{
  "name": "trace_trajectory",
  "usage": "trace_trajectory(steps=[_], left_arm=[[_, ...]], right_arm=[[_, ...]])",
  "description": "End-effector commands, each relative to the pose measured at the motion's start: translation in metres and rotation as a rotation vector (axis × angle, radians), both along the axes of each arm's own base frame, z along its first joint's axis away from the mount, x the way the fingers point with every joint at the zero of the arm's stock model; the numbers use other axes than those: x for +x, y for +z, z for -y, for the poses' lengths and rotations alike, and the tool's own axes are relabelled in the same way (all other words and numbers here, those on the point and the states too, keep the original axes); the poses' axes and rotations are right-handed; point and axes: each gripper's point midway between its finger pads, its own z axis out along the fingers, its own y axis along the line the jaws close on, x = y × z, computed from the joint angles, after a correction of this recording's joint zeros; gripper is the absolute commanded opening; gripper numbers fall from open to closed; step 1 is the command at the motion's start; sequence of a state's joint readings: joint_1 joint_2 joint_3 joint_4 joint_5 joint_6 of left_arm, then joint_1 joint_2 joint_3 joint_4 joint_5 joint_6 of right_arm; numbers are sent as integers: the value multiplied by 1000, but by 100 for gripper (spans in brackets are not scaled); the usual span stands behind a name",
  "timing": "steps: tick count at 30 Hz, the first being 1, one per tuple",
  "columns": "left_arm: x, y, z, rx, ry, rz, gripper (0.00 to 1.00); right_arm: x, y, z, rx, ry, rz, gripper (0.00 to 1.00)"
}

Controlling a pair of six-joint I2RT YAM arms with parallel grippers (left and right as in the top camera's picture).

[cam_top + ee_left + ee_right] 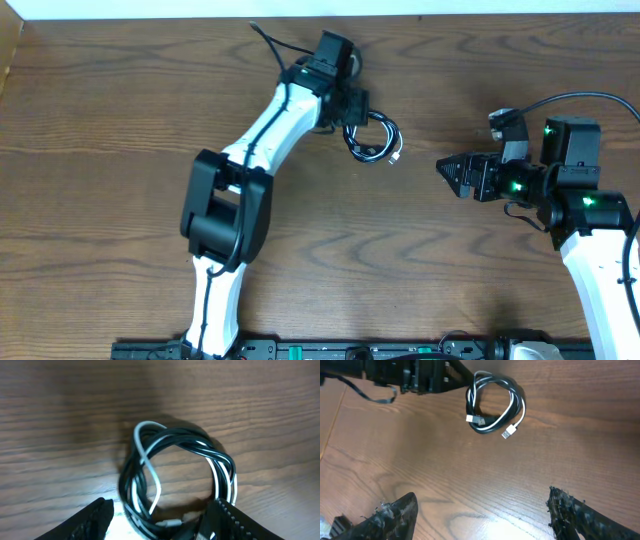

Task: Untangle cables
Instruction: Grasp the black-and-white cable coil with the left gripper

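The cables (374, 139) are thin black and white cords wound together in one small loop on the wooden table, with pale plug ends. My left gripper (357, 105) is open right at the loop's upper left edge. In the left wrist view the cables (177, 475) fill the gap between the fingers of the left gripper (162, 520), whose tips straddle the loop's near side. My right gripper (447, 171) is open and empty, to the right of the loop and apart from it. In the right wrist view the cables (496, 405) lie far ahead of the right gripper (482, 510).
The table (120, 110) is dark brown wood. A thick black robot wire (268, 42) trails behind the left arm near the far edge. The right arm's base wire (580, 98) arcs at the far right. A rail (330, 350) runs along the front edge.
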State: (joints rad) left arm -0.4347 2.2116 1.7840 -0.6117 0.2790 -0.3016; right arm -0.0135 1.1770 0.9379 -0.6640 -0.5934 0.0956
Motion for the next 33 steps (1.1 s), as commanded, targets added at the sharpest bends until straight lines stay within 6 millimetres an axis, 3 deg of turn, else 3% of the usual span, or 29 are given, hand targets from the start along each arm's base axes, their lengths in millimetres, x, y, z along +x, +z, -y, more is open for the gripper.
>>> trace_trajectory(steps=[1, 5, 9, 20, 29, 33], left_arm=[[2, -16, 1, 43, 15, -4, 66], [-1, -30, 3, 70, 9, -20, 65], [-1, -34, 0, 98, 18, -14, 58], [0, -42, -14, 195, 50, 7, 54], [-6, -58, -8, 209, 32, -11, 54], [-7, -63, -7, 212, 28, -19, 45]], right_arm=[[1, 5, -2, 2, 2, 4, 80], [-2, 3, -2, 2, 2, -12, 80], [-3, 2, -2, 2, 2, -18, 79], [-3, -1, 2, -19, -14, -24, 80], [-3, -2, 4, -27, -20, -26, 81], [-3, -2, 4, -27, -20, -27, 81]])
